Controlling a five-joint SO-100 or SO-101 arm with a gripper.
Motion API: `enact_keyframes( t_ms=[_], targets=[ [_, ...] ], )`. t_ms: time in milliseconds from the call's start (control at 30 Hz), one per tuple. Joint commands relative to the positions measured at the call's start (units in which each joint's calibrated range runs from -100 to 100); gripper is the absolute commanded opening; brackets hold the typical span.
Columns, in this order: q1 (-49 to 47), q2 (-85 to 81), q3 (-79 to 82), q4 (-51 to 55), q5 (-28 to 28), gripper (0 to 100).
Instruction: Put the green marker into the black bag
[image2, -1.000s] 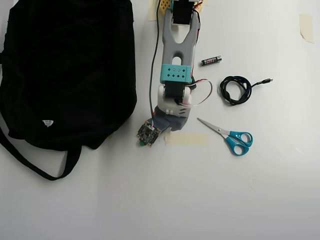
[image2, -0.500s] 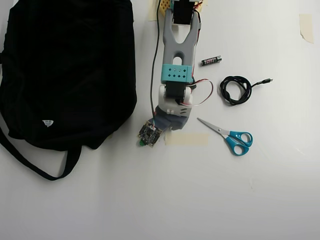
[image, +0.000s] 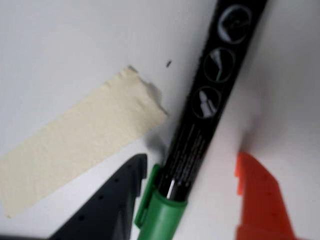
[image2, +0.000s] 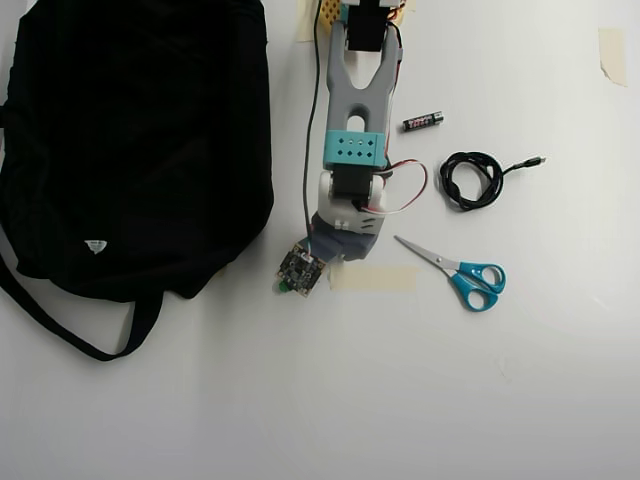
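The green marker (image: 200, 130) lies on the white table in the wrist view, its black barrel with white marks running up and its green cap (image: 160, 210) at the bottom. My gripper (image: 192, 157) is open and low over it. The dark finger (image: 115, 200) sits left of the cap and the orange finger (image: 260, 200) sits right of the barrel with a gap. In the overhead view the gripper (image2: 335, 250) is hidden under the arm, just right of the black bag (image2: 130, 140), and hides the marker. The bag lies flat at the left.
A strip of beige tape (image: 75, 145) is stuck to the table beside the marker; it also shows in the overhead view (image2: 372, 278). Blue-handled scissors (image2: 465, 275), a coiled black cable (image2: 472, 180) and a small battery (image2: 423, 121) lie right of the arm. A bag strap (image2: 70, 330) trails out below the bag.
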Motion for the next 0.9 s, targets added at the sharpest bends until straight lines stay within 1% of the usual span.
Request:
enact_keyframes(
  t_ms=[0,867],
  targets=[
    [-0.6,0.9,0.8,0.6,0.0,22],
    [-0.6,2.6,1.0,1.5,0.0,22]
  ],
)
